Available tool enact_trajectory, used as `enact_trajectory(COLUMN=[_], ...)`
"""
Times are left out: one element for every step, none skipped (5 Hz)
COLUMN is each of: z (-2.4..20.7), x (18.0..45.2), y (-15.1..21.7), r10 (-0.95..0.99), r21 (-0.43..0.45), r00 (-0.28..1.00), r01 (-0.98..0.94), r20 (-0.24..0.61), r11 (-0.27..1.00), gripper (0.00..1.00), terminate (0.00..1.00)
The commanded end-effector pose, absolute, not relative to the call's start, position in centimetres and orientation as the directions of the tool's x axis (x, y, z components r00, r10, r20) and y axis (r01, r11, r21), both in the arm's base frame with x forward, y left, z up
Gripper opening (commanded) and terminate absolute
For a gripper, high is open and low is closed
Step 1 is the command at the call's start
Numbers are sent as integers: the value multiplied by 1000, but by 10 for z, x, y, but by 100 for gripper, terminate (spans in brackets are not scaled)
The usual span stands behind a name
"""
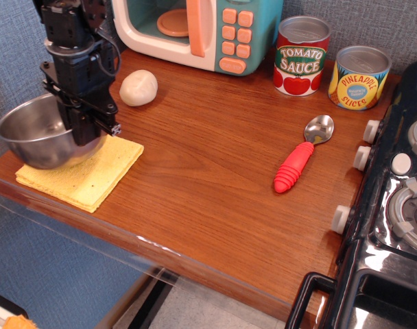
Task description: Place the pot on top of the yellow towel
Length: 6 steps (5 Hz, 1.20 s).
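Note:
The shiny steel pot (33, 133) is held just over the far left part of the pale yellow towel (92, 175) at the table's left front corner. My black gripper (86, 133) comes down over the pot's right rim and is shut on it. The fingertips are partly hidden by the rim. The towel's right and front parts show past the pot.
A white dough-like ball (138, 88) lies behind the towel. A toy microwave (195, 31) stands at the back. A tomato sauce can (301, 55) and a pineapple can (359, 77) stand at the back right. A red-handled spoon (301, 157) lies by the black stove (394, 205).

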State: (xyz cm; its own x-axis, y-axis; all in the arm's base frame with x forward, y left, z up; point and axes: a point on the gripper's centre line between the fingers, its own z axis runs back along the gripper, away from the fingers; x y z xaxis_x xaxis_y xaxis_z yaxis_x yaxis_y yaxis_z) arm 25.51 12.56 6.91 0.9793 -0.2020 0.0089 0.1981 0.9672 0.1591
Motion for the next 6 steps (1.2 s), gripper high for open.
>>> enact_trajectory(z=[81, 90, 119, 139, 141, 137], x=[254, 256, 255, 256, 257, 259], y=[121, 115, 101, 86, 80, 83], r10=[-198, -196, -240, -248, -249, -188], r21=[185, 148, 82, 41, 38, 66], r00=[980, 981, 968, 964, 963, 977], r01=[192, 191, 234, 245, 246, 182], r20=[12, 17, 69, 101, 108, 104], r11=[964, 970, 969, 969, 968, 981], gripper=[100, 100, 100, 100, 100, 100], terminate=[0, 0, 0, 0, 0, 0])
